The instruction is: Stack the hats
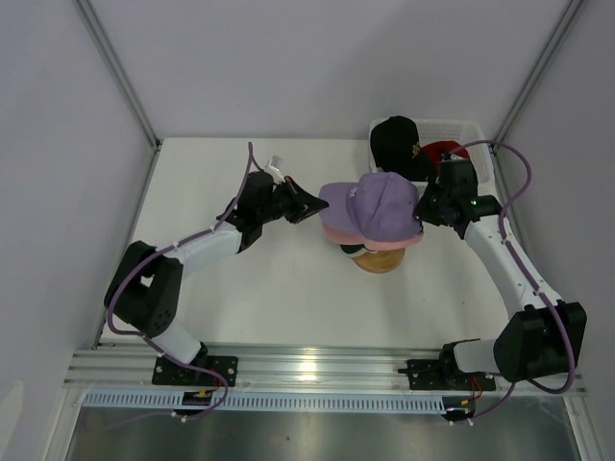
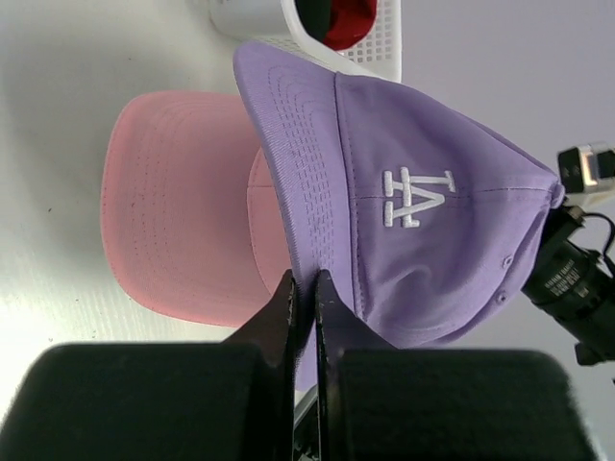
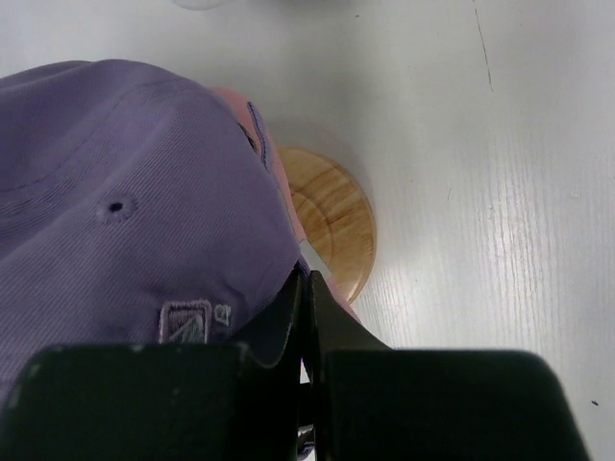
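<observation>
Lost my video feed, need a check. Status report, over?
Left pincer shut on lavender cap, at brim. Right pincer shut on its rear edge. Cap sits over pink cap on wooden stand. Nothing blocking.

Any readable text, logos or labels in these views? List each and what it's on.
"LA": white embroidery on the front of the lavender cap, left wrist view.
Woven tag at the back of that cap: too blurred to read.
Front logo on the black cap: too small to read.
Print on the camera lens: too small to read.
</observation>
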Controlling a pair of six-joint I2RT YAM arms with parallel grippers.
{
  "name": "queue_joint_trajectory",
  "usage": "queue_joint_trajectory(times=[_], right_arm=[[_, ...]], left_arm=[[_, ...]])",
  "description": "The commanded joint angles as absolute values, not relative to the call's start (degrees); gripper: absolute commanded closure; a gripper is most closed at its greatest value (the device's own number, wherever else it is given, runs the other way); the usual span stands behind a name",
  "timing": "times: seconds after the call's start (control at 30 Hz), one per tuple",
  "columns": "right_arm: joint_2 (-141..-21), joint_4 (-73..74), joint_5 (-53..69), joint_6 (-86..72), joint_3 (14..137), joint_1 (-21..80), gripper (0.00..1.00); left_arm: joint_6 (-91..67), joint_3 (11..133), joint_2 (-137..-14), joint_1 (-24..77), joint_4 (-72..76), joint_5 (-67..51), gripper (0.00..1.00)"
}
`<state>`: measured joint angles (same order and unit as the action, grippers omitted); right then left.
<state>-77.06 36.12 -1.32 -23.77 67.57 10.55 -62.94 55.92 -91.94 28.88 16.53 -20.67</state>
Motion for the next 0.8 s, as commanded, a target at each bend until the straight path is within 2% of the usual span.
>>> queue_joint_trajectory(times=[0.0,0.37,0.77], right_arm=[[-72.6,36.9,-2.0,-24.3,66.8,11.0,1.00],[-73.4,34.0,-5.0,-24.9,57.8,9.1,1.00],[-72.5,32.3,-8.6,-25.4,52.6,8.4,1.00]], left_arm=[[-59.7,53.4,-90.8,29.4,8.9,-13.5,0.99],[-57.3,48.6,-95.9,30.4,10.4,-10.2,0.99],[-53.8,51.4,-103.3,30.9,5.6,-7.8,0.99]])
